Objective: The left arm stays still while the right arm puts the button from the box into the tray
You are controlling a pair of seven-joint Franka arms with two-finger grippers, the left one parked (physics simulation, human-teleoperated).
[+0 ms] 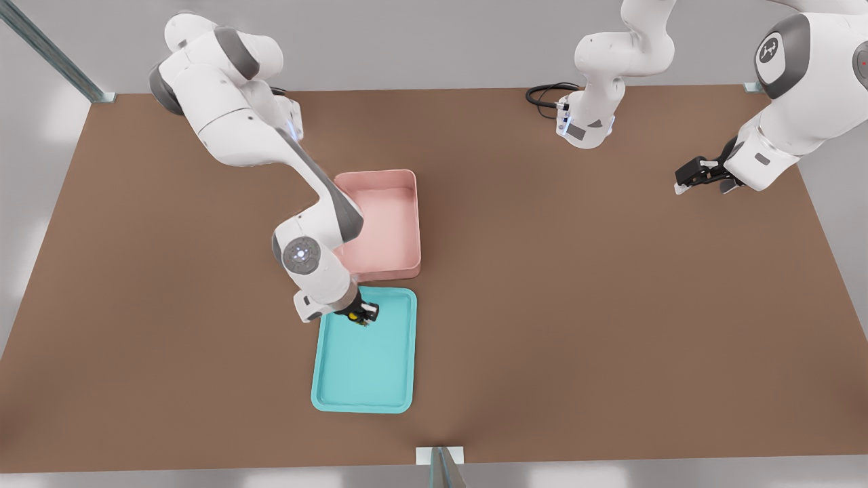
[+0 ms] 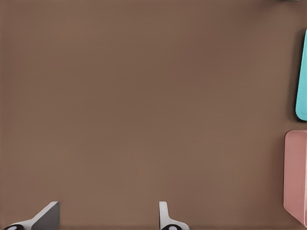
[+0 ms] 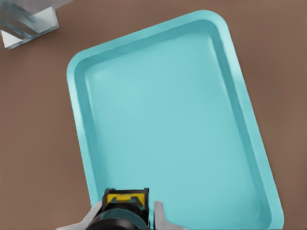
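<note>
Pinching the button (image 3: 125, 205) between its two fingers (image 3: 162, 216), the gripper (image 1: 362, 316) is hanging over the tray (image 1: 400, 352), at the tray's end nearest the box (image 1: 407, 224). In the right wrist view the fingers are sitting close on either side of the button's black-and-yellow body, with the turquoise floor of the tray spreading out beyond them. In the front view a speck of yellow is showing at the black fingertips, just inside the tray's rim on the side toward the box. Whether the button is touching the tray floor or being held just above it cannot be told.

The right arm (image 1: 230, 122) is reaching from its base at the table's far edge on the front view's left, sloping down across the corner of the box and hiding part of that corner. Its forearm is bending at the joint with the round grey cap (image 1: 301, 253), whose white dots are glowing, and the wrist below is pointing the gripper downward over the tray.

The box is sitting on the brown table (image 1: 610, 305) just beyond the tray, the two lying end to end and close together but not touching. The visible part of the box floor is showing only pink. In the left wrist view an edge of the tray (image 2: 301, 81) and a corner of the box (image 2: 296, 177) are both showing against the table.
</note>
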